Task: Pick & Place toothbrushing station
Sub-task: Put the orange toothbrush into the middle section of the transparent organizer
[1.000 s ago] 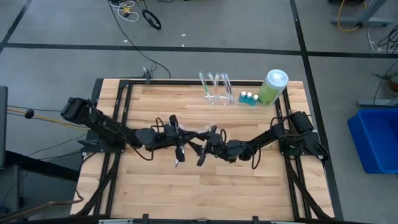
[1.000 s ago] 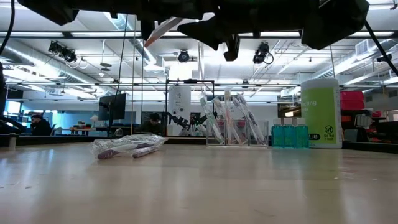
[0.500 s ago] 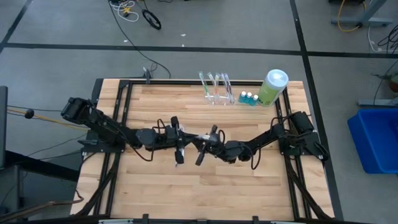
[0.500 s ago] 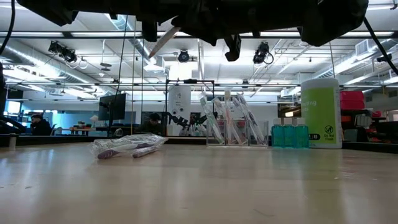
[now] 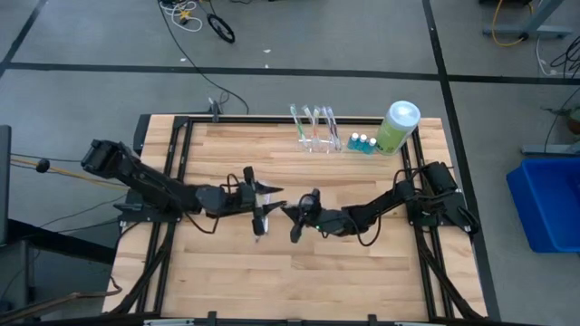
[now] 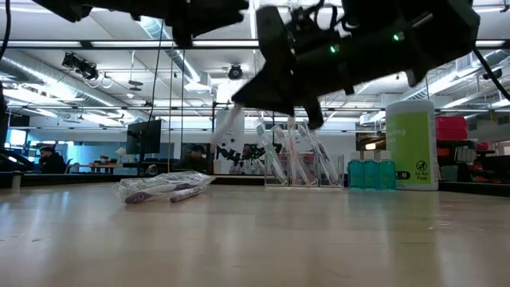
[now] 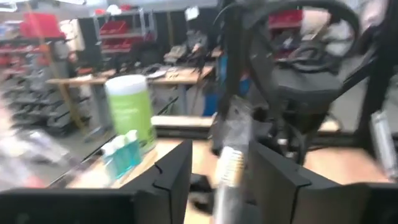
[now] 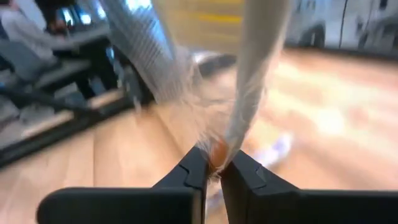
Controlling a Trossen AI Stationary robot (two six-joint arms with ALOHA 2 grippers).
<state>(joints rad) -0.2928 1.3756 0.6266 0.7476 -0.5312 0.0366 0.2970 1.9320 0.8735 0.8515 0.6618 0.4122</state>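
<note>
A toothbrush in a clear wrapper (image 7: pixel 227 167) hangs in the air above the table's middle. My right gripper (image 8: pixel 214 171) is shut on it and shows over the table's middle (image 5: pixel 294 217). My left gripper (image 7: pixel 217 180) is open just to its left (image 5: pixel 260 210). Its fingers stand on either side of the brush head, and I see no touch. The toothbrushing station (image 5: pixel 315 132), a clear rack with upright brushes, stands at the far edge (image 6: pixel 293 164). More wrapped toothbrushes (image 6: pixel 163 187) lie flat on the table. My right gripper pinches the clear wrapper's end (image 8: pixel 214 154) between its two fingertips, where something orange shows inside. The rest of the wrapper (image 8: pixel 249 74) runs on beyond the fingertips. In the low view the wrapped toothbrush (image 6: pixel 229 121) is lifted clear of the table.
A big light-green bottle with a white cap (image 5: pixel 397 127) stands at the far right, right of the rack. Small blue bottles (image 5: pixel 362 143) stand between it and the rack. The wooden table's (image 5: pixel 362 272) near half is bare wood.
My right arm has come lower and tipped, and the wrapped toothbrush has come down from high up to just above the rack's height in the low view. My left arm has barely moved.
</note>
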